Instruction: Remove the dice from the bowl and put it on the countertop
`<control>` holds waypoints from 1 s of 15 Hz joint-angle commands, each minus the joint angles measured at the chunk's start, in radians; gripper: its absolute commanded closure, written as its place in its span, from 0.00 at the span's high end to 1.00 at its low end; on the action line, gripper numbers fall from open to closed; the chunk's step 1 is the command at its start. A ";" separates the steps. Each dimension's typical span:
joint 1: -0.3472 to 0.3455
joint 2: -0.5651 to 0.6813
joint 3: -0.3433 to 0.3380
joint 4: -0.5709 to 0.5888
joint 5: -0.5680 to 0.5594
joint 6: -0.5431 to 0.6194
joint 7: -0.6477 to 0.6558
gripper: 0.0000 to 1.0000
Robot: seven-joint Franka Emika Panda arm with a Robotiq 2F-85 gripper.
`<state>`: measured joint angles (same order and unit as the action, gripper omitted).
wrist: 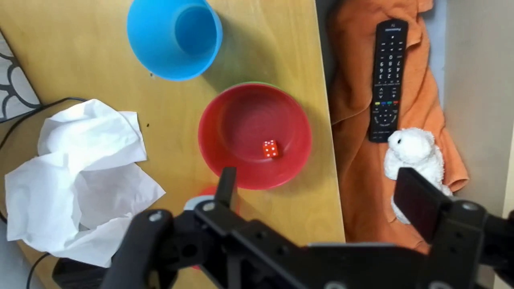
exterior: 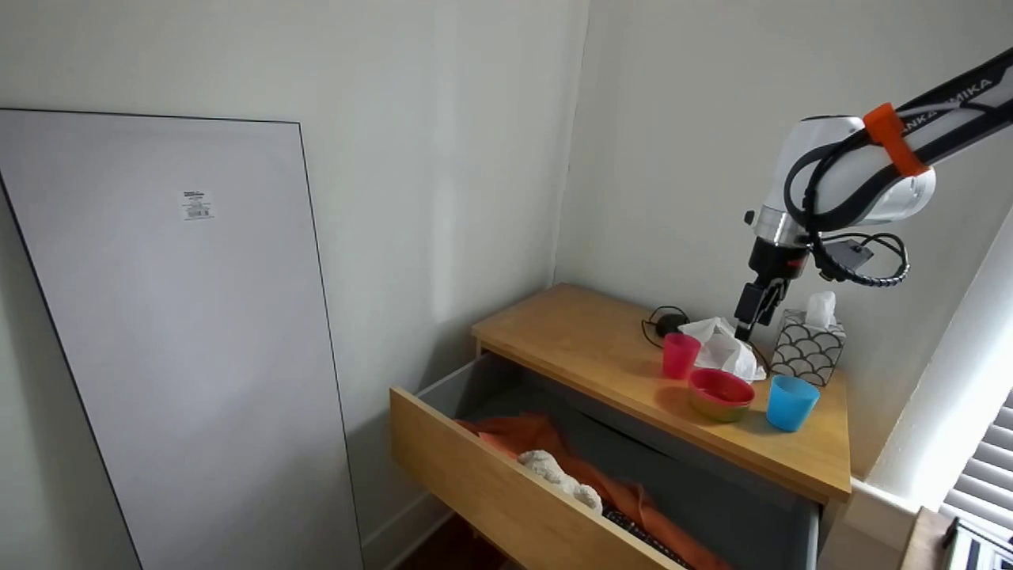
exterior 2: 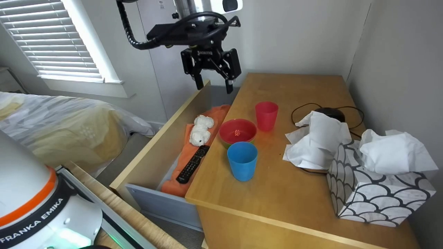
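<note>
The step in hand is judged to be the approach ahead of the grasp: the die (wrist: 270, 149) lies inside the bowl (wrist: 253, 114), off-centre on its floor, and the bowl stands on the surface (wrist: 172, 120) close to the edge beside the open drawer (exterior 2: 157, 147). The pincer (exterior 2: 214, 85) is spread, its jaws well apart with nothing between them, and hangs above the level of the bowl. In the wrist view it is not centred on the die: one jaw lines up with the bowl's rim, the opposite jaw with the drawer's contents. The next move calls for aligning the pincer over the die, narrowing the opening to fit within the rim, descending, and closing on two opposite faces. Avoid pressing on the bowl wall; the bowl appears light and could slide or tip. Lift above the rim before moving sideways, then release away from the edge. Die: small orange-red cube, white pips, hard in appearance. Bowl: round, shallow, smooth red interior, green exterior, plastic-looking. Surface: flat, light tan wood. Blue cup (wrist: 174, 40) near the bowl: smooth, round-mouthed, tapered. Orange cloth (wrist: 353, 160) in the drawer: soft, creased. White tissue (wrist: 112, 132): thin, crumpled.
</note>
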<state>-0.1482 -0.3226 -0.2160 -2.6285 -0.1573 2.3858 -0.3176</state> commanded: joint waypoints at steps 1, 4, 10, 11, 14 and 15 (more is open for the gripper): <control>-0.003 0.003 0.004 0.004 0.002 -0.002 -0.001 1.00; 0.003 0.000 0.013 0.011 0.002 -0.002 0.001 1.00; 0.027 0.129 0.002 0.009 -0.005 0.085 -0.111 1.00; 0.026 0.152 -0.002 0.010 0.003 0.110 -0.126 1.00; 0.021 0.225 -0.017 0.013 0.031 0.212 -0.186 0.99; 0.021 0.246 -0.020 0.016 0.049 0.238 -0.212 0.90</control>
<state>-0.1240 -0.1443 -0.2204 -2.6199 -0.1480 2.5474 -0.4523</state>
